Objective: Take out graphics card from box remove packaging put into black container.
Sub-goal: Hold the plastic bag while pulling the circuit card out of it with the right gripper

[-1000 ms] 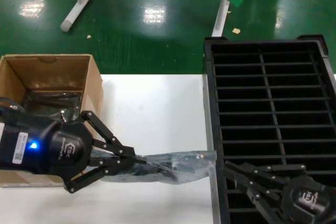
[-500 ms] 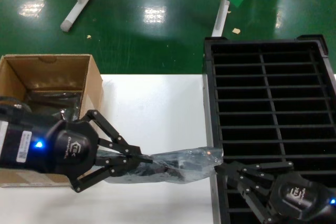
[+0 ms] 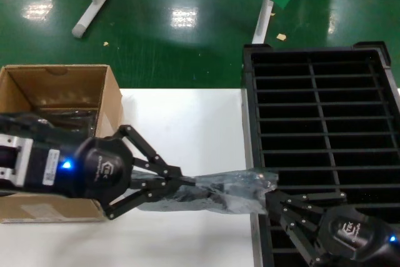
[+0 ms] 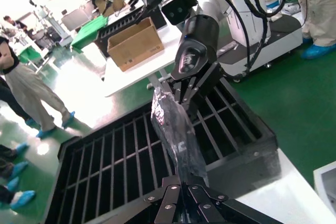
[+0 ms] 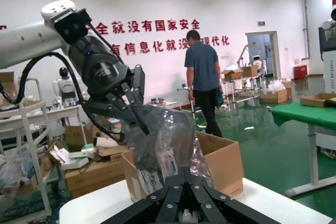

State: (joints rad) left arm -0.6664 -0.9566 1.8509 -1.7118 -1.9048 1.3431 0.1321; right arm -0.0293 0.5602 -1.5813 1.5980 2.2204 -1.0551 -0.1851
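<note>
Two grippers share one crinkly, silvery-grey bag (image 3: pixel 222 193) stretched above the white table (image 3: pixel 187 129). The left gripper (image 3: pixel 184 184) is pinched tight on one end, just beside the brown cardboard box (image 3: pixel 62 92). The right gripper (image 3: pixel 270 199) clamps the other end at the edge of the black slotted container (image 3: pixel 322 117). A dark flat shape shows through the bag. The right wrist view alone shows a printed label (image 5: pixel 169 162) inside the plastic.

1. Head view: high, angled down on tabletop (image 3: pixel 187 129), box (image 3: pixel 59 92) left, black container (image 3: pixel 325 129) right.
2. Left wrist view: close, faces black container (image 4: pixel 131 156).
3. Right wrist view: close, faces box (image 5: pixel 220 161).
4. All share packaging (image 3: pixel 231 189).
</note>
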